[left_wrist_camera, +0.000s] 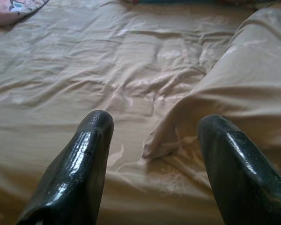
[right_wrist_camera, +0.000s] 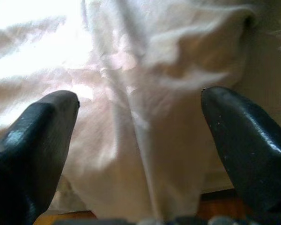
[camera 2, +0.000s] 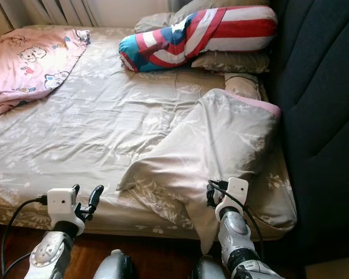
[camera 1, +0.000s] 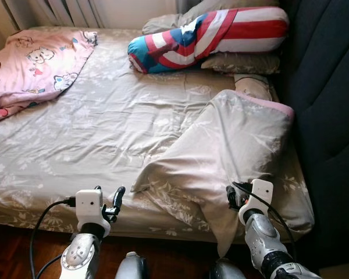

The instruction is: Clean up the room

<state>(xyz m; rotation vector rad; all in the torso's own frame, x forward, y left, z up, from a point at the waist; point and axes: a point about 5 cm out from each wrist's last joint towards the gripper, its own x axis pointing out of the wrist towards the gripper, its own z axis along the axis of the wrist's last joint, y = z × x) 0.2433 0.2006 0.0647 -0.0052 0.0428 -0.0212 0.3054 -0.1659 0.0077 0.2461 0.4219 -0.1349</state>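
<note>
The right gripper [right_wrist_camera: 140, 140], fingers spread, faces the hanging blanket [camera 1: 232, 145] corner, probably nearer than the spread left gripper [left_wrist_camera: 152, 159].

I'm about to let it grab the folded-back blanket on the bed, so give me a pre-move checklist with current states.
1. Left gripper open: ok, fingers spread, nothing between them.
2. Right gripper open: ok, fingers wide apart.
3. Right gripper lined up with the blanket: ok, its hanging corner sits between the fingers in the right wrist view.
4. Left gripper at the blanket's edge: not ok, it hovers over the bedsheet, short of the corner.
5. Blanket free of other items: cannot tell, its far end reaches the pillows.
6. Pink blanket clear of the path: ok, at the far left.
</note>
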